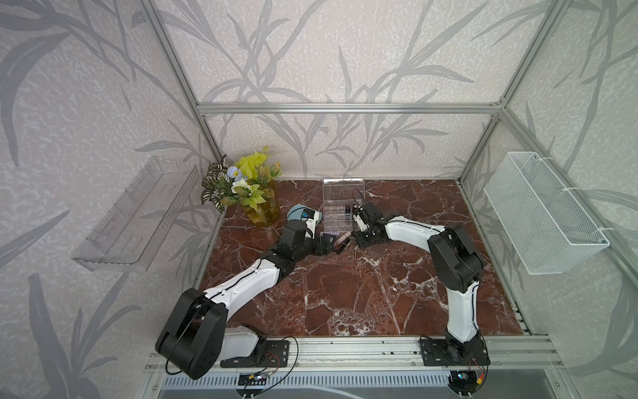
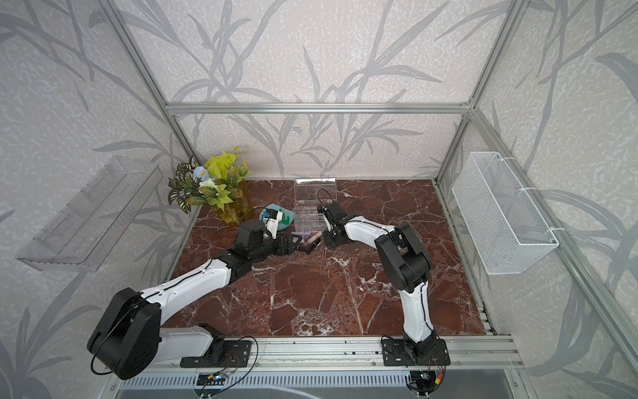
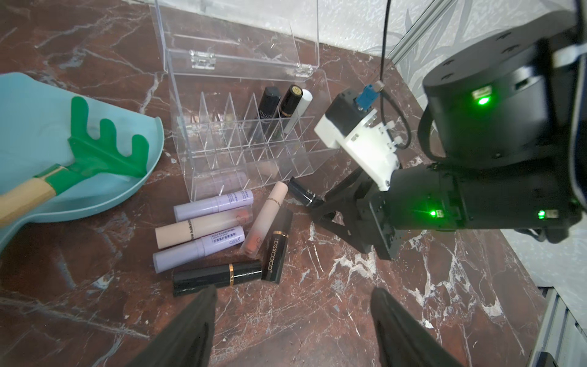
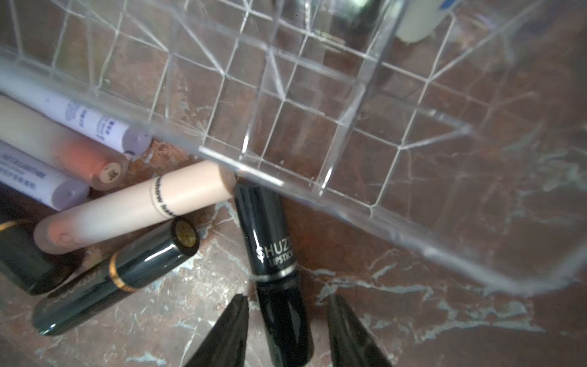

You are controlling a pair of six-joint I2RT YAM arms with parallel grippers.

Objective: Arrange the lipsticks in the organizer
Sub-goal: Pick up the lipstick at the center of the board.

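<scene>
The clear organizer (image 3: 247,136) stands at the back of the table with its lid up. Its far row holds two black lipsticks (image 3: 268,105) and a white one (image 3: 300,108). Several more lipsticks lie loose in front of it: lilac (image 3: 212,203), pale pink (image 3: 203,228) and black (image 3: 219,276). My right gripper (image 4: 287,298) is open and low over the table, its jaws on either side of a lying black "SHUZ" lipstick (image 4: 273,254) with a gap on both sides. My left gripper (image 3: 293,289) is open and empty, just short of the pile.
A teal scoop (image 3: 95,190) holding a green rake (image 3: 104,149) lies left of the organizer (image 1: 336,217). A vase of flowers (image 1: 248,197) stands at the back left. On the side walls hang a clear tray (image 1: 138,214) and a white mesh basket (image 1: 542,214).
</scene>
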